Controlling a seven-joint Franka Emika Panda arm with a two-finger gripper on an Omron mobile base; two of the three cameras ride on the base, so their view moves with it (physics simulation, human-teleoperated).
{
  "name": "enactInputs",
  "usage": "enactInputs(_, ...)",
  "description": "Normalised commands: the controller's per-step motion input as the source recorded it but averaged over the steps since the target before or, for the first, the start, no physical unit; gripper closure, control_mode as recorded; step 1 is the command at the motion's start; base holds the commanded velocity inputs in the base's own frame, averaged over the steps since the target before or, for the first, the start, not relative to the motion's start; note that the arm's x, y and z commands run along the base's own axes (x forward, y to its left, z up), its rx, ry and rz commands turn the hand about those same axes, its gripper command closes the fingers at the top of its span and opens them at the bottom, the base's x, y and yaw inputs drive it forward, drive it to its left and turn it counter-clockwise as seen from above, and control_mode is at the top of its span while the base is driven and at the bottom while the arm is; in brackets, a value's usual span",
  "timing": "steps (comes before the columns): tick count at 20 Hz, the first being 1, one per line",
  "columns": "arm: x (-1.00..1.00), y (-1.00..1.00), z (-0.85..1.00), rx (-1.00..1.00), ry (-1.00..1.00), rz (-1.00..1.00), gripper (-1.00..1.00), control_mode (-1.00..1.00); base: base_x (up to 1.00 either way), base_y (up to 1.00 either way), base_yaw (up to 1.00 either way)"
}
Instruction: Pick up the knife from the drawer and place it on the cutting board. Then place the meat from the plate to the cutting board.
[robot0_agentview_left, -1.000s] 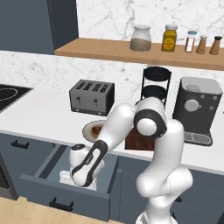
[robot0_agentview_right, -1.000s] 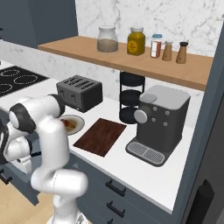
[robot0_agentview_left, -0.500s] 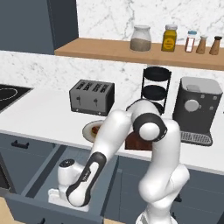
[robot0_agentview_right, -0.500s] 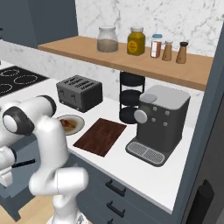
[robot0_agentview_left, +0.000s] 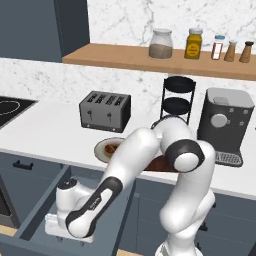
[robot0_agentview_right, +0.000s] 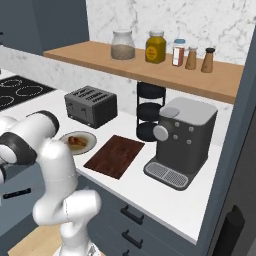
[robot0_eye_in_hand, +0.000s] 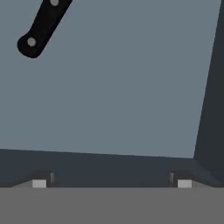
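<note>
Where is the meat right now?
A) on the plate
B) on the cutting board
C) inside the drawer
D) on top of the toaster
A: the small reddish-brown meat lies on the round plate beside the toaster, while the dark cutting board next to it has nothing on it.

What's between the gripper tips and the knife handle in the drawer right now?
Nothing. In the hand view, bare slate-blue floor of the drawer lies between the open gripper and the black handle of the knife, which sits off toward the upper left corner.
</note>
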Motion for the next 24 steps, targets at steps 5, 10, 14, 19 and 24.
enactInputs(5,0.96,-0.03,0.12,0.03,0.0,-0.08,-1.0,-1.0,0.0,0.0,0.0)
enactInputs(10,0.26,-0.18,-0.07,0.0,-0.08,-0.09,-1.0,-1.0,0.0,0.0,0.0)
enactInputs(14,0.28,-0.09,-0.03,0.0,-0.11,-0.1,-1.0,-1.0,0.0,0.0,0.0)
enactInputs(19,0.35,0.0,-0.01,-0.01,0.02,-0.12,-1.0,-1.0,0.0,0.0,0.0)
enactInputs(24,0.22,0.02,-0.1,-0.07,0.03,-0.08,-1.0,-1.0,0.0,0.0,0.0)
